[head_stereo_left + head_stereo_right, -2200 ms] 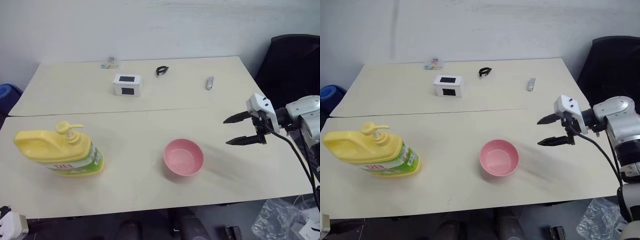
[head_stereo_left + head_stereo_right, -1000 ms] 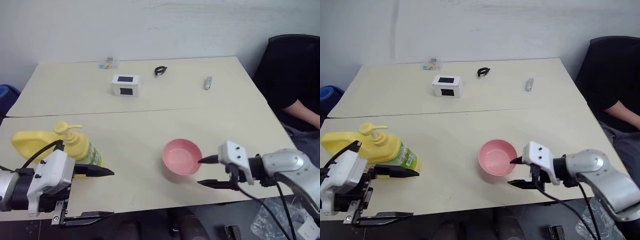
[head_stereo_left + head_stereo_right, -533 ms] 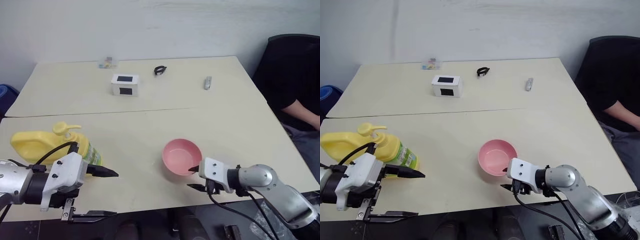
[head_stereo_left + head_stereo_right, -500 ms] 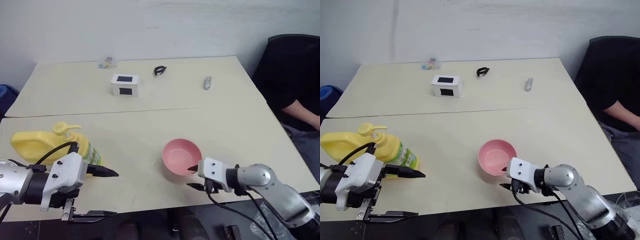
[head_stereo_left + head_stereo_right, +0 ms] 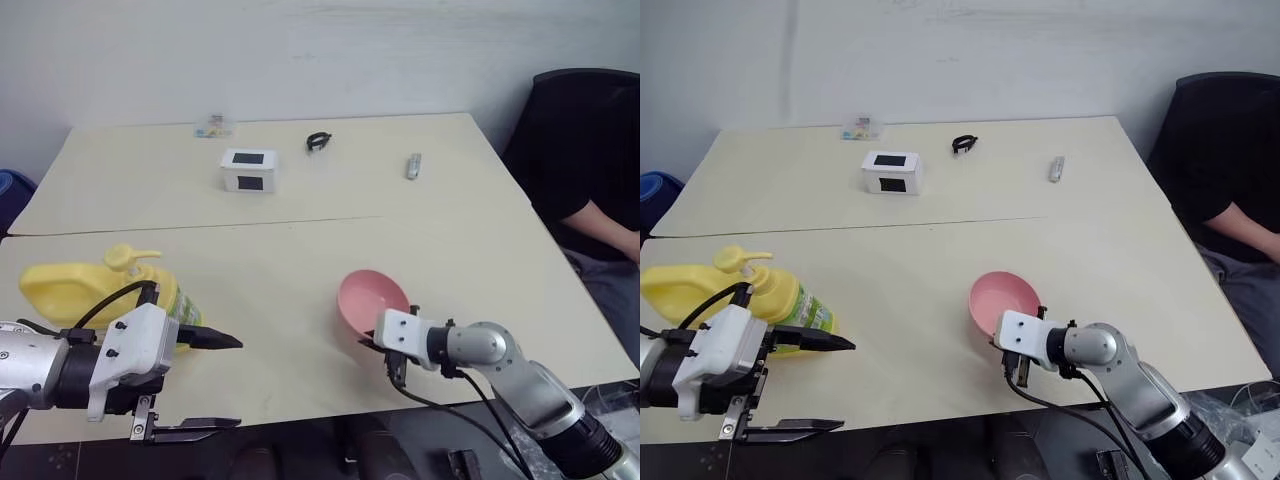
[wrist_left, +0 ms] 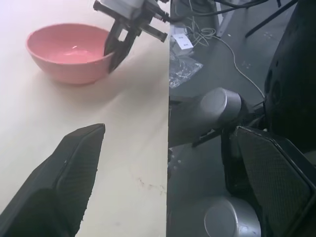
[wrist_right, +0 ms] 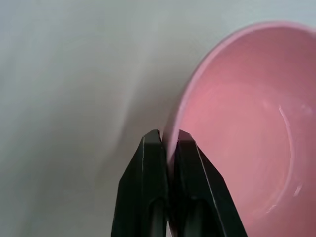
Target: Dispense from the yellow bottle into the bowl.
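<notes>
The yellow bottle [image 5: 78, 292] with its pump top stands at the table's near left. My left gripper [image 5: 226, 382] is open just right of the bottle, apart from it, one finger over the table and the other past the front edge. The pink bowl [image 5: 370, 297] sits tilted near the front middle, its near edge lifted. My right gripper [image 7: 168, 138] is shut on the bowl's near rim [image 7: 180, 116], one finger inside and one outside. The left wrist view shows the bowl [image 6: 64, 49] and the right gripper [image 6: 116, 49] pinching its rim.
A white box [image 5: 248, 168], a black ring [image 5: 318, 141], a small grey stick [image 5: 412, 165] and a small colourful item [image 5: 211, 126] lie on the far half of the table. A person in black sits at the right [image 5: 590, 190]. A blue object [image 5: 12, 186] sits far left.
My right gripper has closed on the bowl's near rim, and the bowl has tipped up and shifted slightly. The left gripper has moved up and in beside the bottle, and the bottle has stayed put.
</notes>
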Action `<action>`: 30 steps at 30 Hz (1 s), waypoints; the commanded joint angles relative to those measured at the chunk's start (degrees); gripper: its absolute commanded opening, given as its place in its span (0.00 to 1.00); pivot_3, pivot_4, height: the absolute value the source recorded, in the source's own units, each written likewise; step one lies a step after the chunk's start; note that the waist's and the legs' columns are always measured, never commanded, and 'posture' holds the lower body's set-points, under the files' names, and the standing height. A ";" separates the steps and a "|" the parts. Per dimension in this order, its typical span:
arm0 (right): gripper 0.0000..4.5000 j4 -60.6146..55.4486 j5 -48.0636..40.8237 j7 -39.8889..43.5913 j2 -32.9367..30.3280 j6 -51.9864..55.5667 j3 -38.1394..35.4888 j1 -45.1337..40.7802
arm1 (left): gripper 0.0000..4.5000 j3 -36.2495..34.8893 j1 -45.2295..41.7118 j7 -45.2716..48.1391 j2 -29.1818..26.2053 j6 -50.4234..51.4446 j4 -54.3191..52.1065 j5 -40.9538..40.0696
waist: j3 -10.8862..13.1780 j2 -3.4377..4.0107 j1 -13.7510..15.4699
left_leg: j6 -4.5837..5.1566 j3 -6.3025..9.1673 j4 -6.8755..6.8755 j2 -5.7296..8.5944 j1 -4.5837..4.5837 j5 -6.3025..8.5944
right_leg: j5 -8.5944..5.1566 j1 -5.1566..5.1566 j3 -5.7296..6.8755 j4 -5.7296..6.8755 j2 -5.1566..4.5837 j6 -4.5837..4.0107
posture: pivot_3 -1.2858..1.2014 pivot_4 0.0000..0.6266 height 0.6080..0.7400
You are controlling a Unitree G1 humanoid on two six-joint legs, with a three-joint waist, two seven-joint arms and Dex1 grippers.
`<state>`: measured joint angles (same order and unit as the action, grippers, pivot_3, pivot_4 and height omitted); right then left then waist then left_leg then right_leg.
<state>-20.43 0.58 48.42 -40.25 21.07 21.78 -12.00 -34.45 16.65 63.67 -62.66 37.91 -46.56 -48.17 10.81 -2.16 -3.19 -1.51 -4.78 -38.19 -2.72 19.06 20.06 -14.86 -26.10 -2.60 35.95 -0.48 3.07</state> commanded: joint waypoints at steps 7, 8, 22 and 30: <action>0.00 0.71 2.56 1.27 -0.07 -3.46 0.01 -1.48 | 1.00 1.84 -1.65 -1.55 2.58 -1.14 0.42 0.56 | -0.01 -0.02 0.01 | 0.00 -0.05 -0.02 0.01 0.00 0.00 | 0.00 0.00 -0.05 -0.01 0.00 0.00 | 0.52 0.24 1.00; 0.00 0.94 2.61 1.49 -0.04 -3.64 -0.18 -1.86 | 1.00 1.98 -2.17 -1.87 2.65 -1.01 0.53 0.34 | -0.01 -0.02 0.00 | 0.00 -0.05 -0.02 0.01 0.00 0.00 | 0.01 0.00 -0.06 -0.01 0.00 0.00 | 0.52 0.24 1.00; 0.00 6.01 -8.38 27.01 -5.57 -3.87 -2.07 -25.73 | 0.91 -13.76 -20.59 -13.29 -3.97 11.33 12.84 -26.65 | 0.05 0.02 -0.30 | 0.02 -0.36 -0.01 -0.01 0.09 0.00 | 0.16 -0.37 -0.31 0.21 0.08 0.22 | 0.52 0.24 1.00; 0.00 17.72 -11.72 41.67 3.63 -5.27 3.27 -46.79 | 0.38 -23.75 -17.60 -6.46 -7.56 12.46 20.67 -15.60 | 0.07 0.06 -0.51 | -0.01 -0.55 0.00 -0.02 0.03 0.00 | 0.11 -0.51 0.08 0.49 0.12 0.12 | 0.52 0.24 1.00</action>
<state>-3.40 -10.09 87.55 -37.55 17.03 24.78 -57.08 -55.73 -1.28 55.23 -69.42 51.26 -26.80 -66.93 10.88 -2.10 -3.70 -1.55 -5.37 -38.18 -2.74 19.12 20.05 -14.77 -26.64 -2.44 36.46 -0.40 3.14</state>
